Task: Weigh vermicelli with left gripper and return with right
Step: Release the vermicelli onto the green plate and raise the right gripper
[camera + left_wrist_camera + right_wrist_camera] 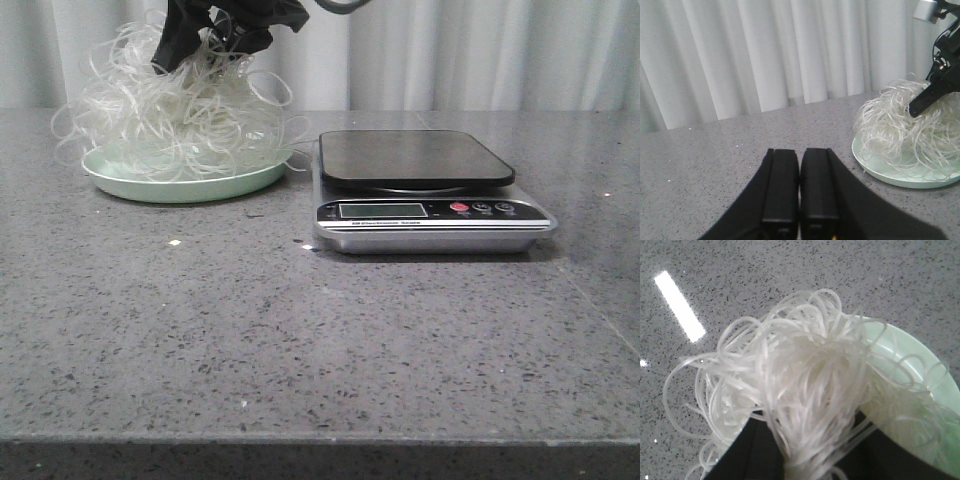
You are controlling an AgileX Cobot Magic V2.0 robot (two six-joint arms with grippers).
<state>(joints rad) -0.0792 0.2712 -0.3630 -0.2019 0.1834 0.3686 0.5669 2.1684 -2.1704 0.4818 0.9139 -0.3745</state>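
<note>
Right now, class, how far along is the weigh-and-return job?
Done, apparently: the scale is bare, so weighing seems over. In hand: the right gripper grips the vermicelli on the plate. Left: release and withdraw; the left gripper sits shut and empty.

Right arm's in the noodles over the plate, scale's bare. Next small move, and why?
Probably open the right gripper and lift clear. The vermicelli already sits on the green plate, the scale platform is bare, and the left gripper is shut, holding nothing, so only the release seems left.

Lab-like test bench: grey speckled table (300,340), white curtain (480,50), digital scale (430,190)
</note>
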